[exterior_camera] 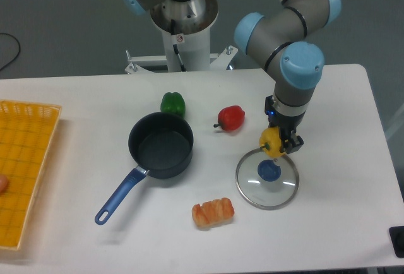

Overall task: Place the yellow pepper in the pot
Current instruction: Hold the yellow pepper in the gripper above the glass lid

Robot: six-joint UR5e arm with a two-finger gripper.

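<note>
Yellow shows between the fingers of the gripper (276, 146): the yellow pepper (271, 140) is pinched there, the fingers closed against its sides, and it hangs clear of the table (353, 223) rather than resting on it. From where I stand it sits just above the far rim of the glass lid (267, 177), whose blue knob lies directly below and a little nearer the front edge. The arm comes down from the back right and the wrist points straight down, so the pepper is carried upright or nearly so; I cannot tell its exact tilt.

What matters now is the pot (161, 144). It lies well apart from the gripper, toward the left edge, at about the same depth on the table. Its mouth faces up and looks empty, and its blue handle runs toward the front left corner, away from the arm's line of approach. The red pepper (231, 118) sits between gripper and pot, slightly toward the back edge, and the green pepper (173, 104) touches or nearly touches the pot's far rim. I judge a sideways carry at this height should pass the red one, then a release over the pot's centre. A piece of toy food (213, 212) lies near the front edge, and a yellow basket (25, 166) occupies the left edge.
</note>
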